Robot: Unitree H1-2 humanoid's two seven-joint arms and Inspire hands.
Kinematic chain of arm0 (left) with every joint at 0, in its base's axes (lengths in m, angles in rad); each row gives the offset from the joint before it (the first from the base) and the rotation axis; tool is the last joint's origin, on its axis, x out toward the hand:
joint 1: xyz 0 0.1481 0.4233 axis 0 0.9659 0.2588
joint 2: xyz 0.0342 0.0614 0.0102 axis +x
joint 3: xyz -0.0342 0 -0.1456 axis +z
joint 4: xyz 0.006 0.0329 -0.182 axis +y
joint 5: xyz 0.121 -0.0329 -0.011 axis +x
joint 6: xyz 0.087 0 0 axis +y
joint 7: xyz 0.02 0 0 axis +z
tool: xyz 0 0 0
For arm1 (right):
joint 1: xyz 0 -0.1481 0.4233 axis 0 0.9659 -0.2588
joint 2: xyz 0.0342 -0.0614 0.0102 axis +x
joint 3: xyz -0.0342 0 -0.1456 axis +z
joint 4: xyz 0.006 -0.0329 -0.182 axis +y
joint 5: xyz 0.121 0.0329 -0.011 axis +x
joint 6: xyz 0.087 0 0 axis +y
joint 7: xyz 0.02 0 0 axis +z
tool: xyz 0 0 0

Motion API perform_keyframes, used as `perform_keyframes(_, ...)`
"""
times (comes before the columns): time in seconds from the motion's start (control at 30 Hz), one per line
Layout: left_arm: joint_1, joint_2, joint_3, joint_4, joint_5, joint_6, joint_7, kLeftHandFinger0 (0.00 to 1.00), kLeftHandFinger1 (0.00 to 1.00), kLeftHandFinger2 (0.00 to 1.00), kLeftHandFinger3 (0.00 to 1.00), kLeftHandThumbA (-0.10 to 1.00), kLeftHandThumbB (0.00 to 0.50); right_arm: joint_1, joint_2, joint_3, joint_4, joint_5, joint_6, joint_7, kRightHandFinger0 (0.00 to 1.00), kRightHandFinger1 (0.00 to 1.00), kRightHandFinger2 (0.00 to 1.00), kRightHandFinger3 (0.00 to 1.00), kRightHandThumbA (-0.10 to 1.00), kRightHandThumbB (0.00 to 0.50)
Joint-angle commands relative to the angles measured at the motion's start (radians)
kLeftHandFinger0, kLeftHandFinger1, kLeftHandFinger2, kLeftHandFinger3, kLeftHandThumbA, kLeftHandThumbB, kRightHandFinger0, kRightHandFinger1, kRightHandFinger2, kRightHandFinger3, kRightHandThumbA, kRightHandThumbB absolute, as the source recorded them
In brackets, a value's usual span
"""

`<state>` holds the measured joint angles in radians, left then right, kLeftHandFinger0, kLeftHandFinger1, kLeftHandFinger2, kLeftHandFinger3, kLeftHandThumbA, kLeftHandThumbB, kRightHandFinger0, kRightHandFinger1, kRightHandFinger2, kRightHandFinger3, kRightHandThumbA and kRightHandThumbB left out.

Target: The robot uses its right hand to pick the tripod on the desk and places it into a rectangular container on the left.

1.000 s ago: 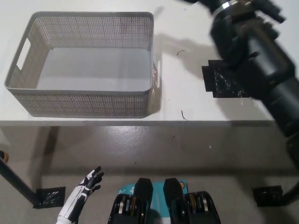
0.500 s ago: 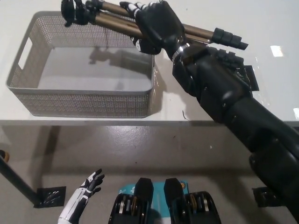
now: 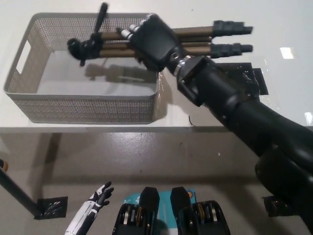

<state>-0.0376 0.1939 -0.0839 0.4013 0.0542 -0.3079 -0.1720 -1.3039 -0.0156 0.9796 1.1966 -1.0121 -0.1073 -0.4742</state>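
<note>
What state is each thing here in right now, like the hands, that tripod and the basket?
Right hand: shut on the tripod, above the container's right end.
Tripod: folded, lying level in the hand, head end over the container, feet pointing right past its rim.
Container: upright on the desk, nothing lying in it yet.
Left hand: open, resting low at the lower left, holding nothing.
Desk: a black patch lies under the right arm.
</note>
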Motion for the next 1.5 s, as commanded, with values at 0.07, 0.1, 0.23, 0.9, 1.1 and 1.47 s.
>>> perform_keyframes(0.07, -0.006, 0.012, -0.008, -0.008, -0.002, -0.029, -0.017, 1.0, 1.0, 1.0, 1.0, 1.0, 0.5, -0.131, 0.052, 0.059, -0.042, -0.11, -0.031, -0.161, 0.0, 0.0, 0.19, 0.33, -0.1, 0.312)
perform_keyframes(0.1, -0.008, 0.012, -0.008, -0.012, -0.006, -0.021, -0.019, 1.0, 1.0, 1.0, 1.0, 1.0, 0.5, -0.135, 0.057, 0.063, -0.053, -0.116, -0.015, -0.145, 0.0, 0.0, 0.21, 0.4, -0.1, 0.248)
perform_keyframes(0.23, -0.021, 0.017, -0.012, 0.004, -0.004, -0.039, -0.025, 1.0, 1.0, 1.0, 1.0, 1.0, 0.5, -0.155, 0.057, 0.103, -0.079, -0.184, -0.006, -0.281, 0.0, 0.0, 0.35, 0.35, -0.1, 0.243)
perform_keyframes(0.9, -0.032, 0.022, -0.027, 0.005, 0.023, -0.04, -0.021, 1.0, 1.0, 1.0, 1.0, 1.0, 0.5, -0.03, 0.021, -0.293, -0.441, 0.091, 0.094, 0.415, 1.0, 1.0, 1.0, 1.0, 1.0, 0.5)
perform_keyframes(1.1, -0.033, 0.017, -0.026, 0.009, 0.024, -0.039, -0.016, 1.0, 1.0, 1.0, 1.0, 1.0, 0.5, -0.065, 0.003, -0.486, -0.531, 0.268, 0.127, 0.565, 1.0, 1.0, 1.0, 1.0, 1.0, 0.5)
perform_keyframes(1.47, -0.042, 0.017, -0.034, 0.011, 0.044, -0.036, -0.011, 1.0, 1.0, 1.0, 1.0, 1.0, 0.5, -0.139, -0.23, -0.857, -0.86, 0.54, 0.155, 0.668, 1.0, 1.0, 1.0, 1.0, 1.0, 0.427)
